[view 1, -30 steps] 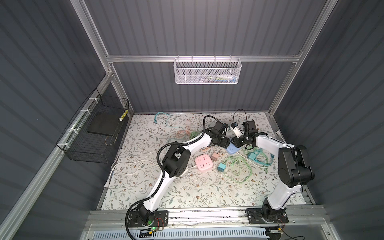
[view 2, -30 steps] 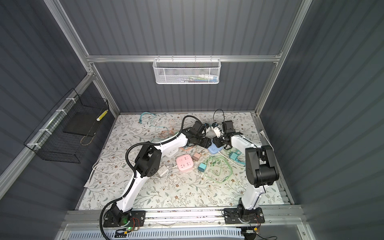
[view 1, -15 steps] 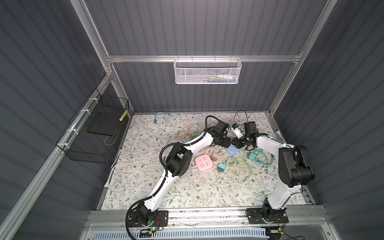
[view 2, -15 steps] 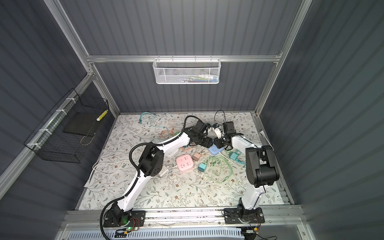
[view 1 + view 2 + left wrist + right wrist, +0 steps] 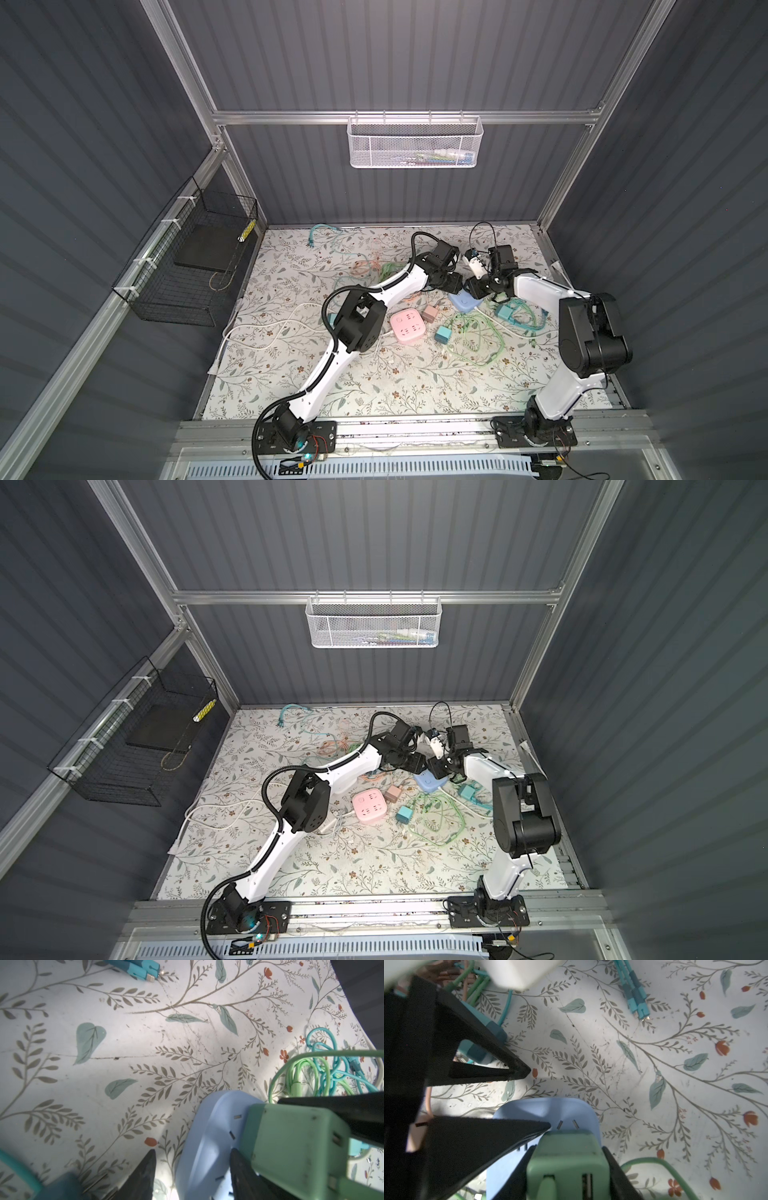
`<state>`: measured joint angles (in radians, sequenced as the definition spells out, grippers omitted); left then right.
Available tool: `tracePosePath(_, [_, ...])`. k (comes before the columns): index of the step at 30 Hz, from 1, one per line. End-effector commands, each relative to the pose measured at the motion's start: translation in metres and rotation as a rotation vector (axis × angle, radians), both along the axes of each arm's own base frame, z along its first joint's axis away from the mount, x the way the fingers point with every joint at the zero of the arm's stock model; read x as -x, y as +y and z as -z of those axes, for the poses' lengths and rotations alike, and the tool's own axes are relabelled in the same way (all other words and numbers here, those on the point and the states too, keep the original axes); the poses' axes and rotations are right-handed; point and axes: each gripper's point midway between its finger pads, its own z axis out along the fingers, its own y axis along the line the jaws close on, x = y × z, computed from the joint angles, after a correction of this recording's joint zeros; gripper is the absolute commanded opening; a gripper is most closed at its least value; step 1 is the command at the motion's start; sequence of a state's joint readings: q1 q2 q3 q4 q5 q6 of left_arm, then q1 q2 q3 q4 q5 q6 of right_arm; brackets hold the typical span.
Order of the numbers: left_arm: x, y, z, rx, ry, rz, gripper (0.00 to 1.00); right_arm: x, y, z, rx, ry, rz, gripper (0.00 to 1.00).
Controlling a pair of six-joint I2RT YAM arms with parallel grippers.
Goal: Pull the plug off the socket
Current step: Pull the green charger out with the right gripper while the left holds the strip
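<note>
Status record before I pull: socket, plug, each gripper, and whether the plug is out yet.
socket: blue socket, lying on the floral mat
plug: green plug, seated in the blue socket's face, green cable attached
right gripper: shut on the green plug, one finger on each side
left gripper: open, fingers straddling an edge of the blue socket, gap showing at one finger
plug out: no

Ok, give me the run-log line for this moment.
left gripper: open, straddling blue socket | right gripper: shut on green plug | plug: seated in socket, not yet pulled
</note>
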<state>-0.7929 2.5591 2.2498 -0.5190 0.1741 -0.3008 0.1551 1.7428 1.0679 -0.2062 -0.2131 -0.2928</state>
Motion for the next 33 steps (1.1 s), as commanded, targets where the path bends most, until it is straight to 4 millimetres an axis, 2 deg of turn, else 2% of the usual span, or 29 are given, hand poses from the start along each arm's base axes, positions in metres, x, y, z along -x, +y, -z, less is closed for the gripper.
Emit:
tracePosePath(1, [0.016, 0.024, 0.059, -0.142, 0.107, -0.022, 0.56, -0.011, 0.014, -0.037, -0.087, -0.083, -0.02, 0.25])
tracePosePath(11, [0.018, 0.025, 0.059, -0.14, 0.105, -0.022, 0.56, -0.013, 0.002, -0.037, -0.081, -0.069, 0.026, 0.25])
tracePosePath(19, [0.017, 0.015, 0.04, -0.037, 0.081, -0.021, 0.61, -0.017, -0.024, -0.046, -0.169, -0.072, 0.138, 0.27])
tracePosePath(21, [0.017, 0.012, 0.035, -0.016, 0.075, -0.025, 0.63, -0.018, -0.034, -0.043, -0.195, -0.05, 0.184, 0.28])
tracePosePath(24, [0.014, 0.01, 0.027, 0.01, 0.058, -0.032, 0.68, -0.017, -0.035, -0.043, -0.279, -0.001, 0.195, 0.27])
tracePosePath(33, [0.011, 0.007, 0.007, 0.061, 0.007, -0.031, 0.82, -0.017, -0.046, -0.035, -0.344, 0.07, 0.263, 0.27])
